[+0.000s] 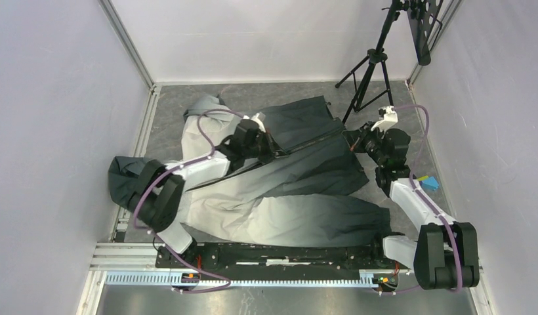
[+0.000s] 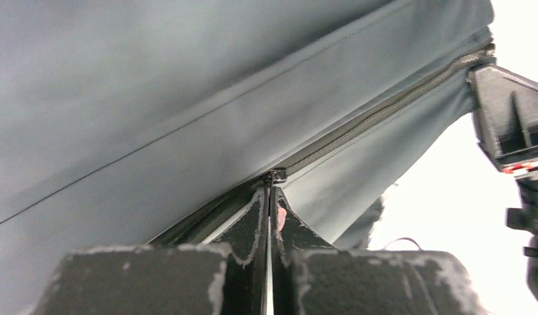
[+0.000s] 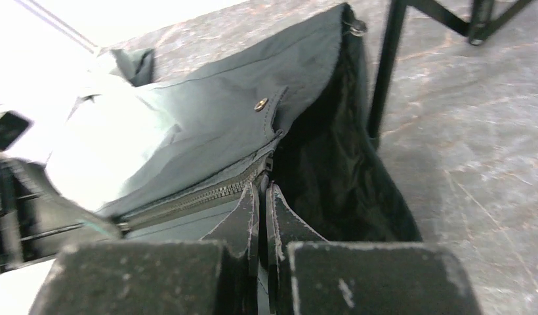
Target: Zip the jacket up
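Top external: jacket [image 1: 286,197] lies spread on the grey table [image 1: 306,92] between the two arms, light end to the left, dark end to the right. Zipper [image 2: 384,108] runs along the front, teeth meshed from the slider [image 2: 275,176] to the dark hem. Left gripper [image 2: 269,191] has its fingers pressed together, pinching the slider at their tips. Right gripper [image 3: 262,189] has its fingers pressed together on the jacket edge at the hem end of the zipper. Beside it the hem gapes, showing black lining [image 3: 325,170] inside; a metal snap [image 3: 260,104] sits on the flap above. Black tripod [image 1: 374,62] stands at the far right of the table. Small blue object [image 1: 429,183] lies near the right arm.
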`<control>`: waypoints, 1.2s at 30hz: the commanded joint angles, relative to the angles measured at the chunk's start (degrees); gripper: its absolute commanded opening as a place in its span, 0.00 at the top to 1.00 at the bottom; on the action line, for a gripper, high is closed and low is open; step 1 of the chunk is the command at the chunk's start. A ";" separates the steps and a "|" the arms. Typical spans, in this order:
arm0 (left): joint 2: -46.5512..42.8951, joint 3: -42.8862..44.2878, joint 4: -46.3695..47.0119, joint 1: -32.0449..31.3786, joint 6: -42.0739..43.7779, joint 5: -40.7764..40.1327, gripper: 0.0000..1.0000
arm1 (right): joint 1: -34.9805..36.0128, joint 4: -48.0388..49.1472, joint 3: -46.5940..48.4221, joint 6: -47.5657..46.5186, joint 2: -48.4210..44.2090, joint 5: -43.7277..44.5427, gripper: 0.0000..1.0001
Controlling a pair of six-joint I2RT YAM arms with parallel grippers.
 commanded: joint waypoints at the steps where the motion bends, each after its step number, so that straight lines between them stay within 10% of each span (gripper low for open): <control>1: -8.98 -2.86 -19.45 5.94 18.30 -6.00 0.98 | -1.13 -2.91 3.44 -4.32 -1.15 16.29 1.00; 12: -26.26 -4.39 -45.43 24.99 25.17 -23.65 0.98 | -1.16 -7.83 5.35 -8.38 2.94 32.28 1.00; 26: -34.84 -7.28 -49.07 44.53 30.84 -44.84 0.98 | -1.16 -2.87 1.38 -10.02 7.69 32.52 1.00; 32: -38.40 -9.48 -45.85 44.22 34.86 -13.20 0.98 | -0.26 -0.58 2.71 -10.57 9.74 21.60 1.00; 36: -36.79 -12.85 -44.17 44.01 34.22 -8.50 0.98 | 1.61 -4.01 4.72 -12.27 9.20 21.33 1.00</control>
